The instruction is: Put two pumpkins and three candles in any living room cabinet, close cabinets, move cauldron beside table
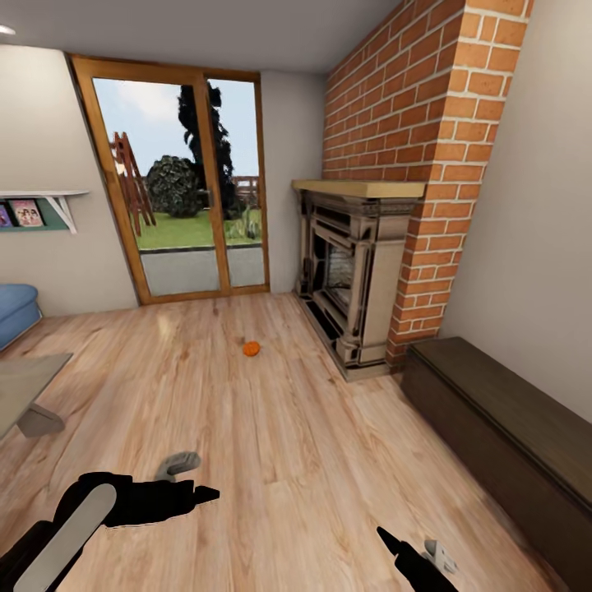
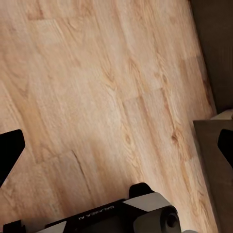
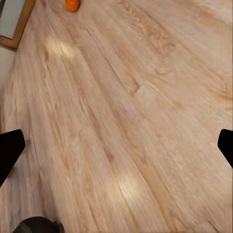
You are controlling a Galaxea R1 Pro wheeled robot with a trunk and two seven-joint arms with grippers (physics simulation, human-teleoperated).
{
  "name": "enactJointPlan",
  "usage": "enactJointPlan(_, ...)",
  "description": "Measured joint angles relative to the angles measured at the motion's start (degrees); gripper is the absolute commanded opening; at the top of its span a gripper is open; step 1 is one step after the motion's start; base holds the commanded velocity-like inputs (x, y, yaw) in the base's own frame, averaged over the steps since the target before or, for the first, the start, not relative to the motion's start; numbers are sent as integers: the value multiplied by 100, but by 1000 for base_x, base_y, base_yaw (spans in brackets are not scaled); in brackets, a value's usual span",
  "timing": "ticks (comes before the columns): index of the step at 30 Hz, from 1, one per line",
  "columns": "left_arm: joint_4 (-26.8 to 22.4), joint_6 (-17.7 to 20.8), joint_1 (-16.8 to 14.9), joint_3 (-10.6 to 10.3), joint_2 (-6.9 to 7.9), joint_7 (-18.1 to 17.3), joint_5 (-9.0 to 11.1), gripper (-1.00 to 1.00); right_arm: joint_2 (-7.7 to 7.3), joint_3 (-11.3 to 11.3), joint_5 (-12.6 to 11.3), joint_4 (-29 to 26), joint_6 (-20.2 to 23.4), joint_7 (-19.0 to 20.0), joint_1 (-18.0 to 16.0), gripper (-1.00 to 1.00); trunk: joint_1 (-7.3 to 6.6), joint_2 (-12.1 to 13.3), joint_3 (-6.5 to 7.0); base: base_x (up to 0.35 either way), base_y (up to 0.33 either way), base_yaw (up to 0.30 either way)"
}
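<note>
Head view puts the small orange ribbed pumpkin (image 1: 251,349) alone on the pale plank floor (image 1: 271,444) at about twelve o'clock, well ahead of both grippers (each spread apart, empty), neither arm clearly nearer.

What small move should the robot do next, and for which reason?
Probably drive the base forward toward the pumpkin. It lies alone on the wood floor, near the fireplace and well beyond both arms. The left gripper and right gripper are open and empty, so either could take it. The cabinet stands closed along the right wall.
</note>
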Motion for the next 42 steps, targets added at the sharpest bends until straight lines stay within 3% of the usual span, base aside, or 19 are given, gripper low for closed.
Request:
enactJointPlan(21,0,0,0,0,0,0,-8,100,2,-14,-5,3,-44,34,0,100,0,0,0,288,113,0)
enactJointPlan(35,1,-1,0,0,0,0,-9,100,2,-20,-11,3,6,14,0,100,1,0,0,255,6,2)
enactJointPlan(42,-1,-2,2,2,1,0,-9,100,9,-24,-20,10,12,-74,-2,100,1,0,-30,248,0,167)
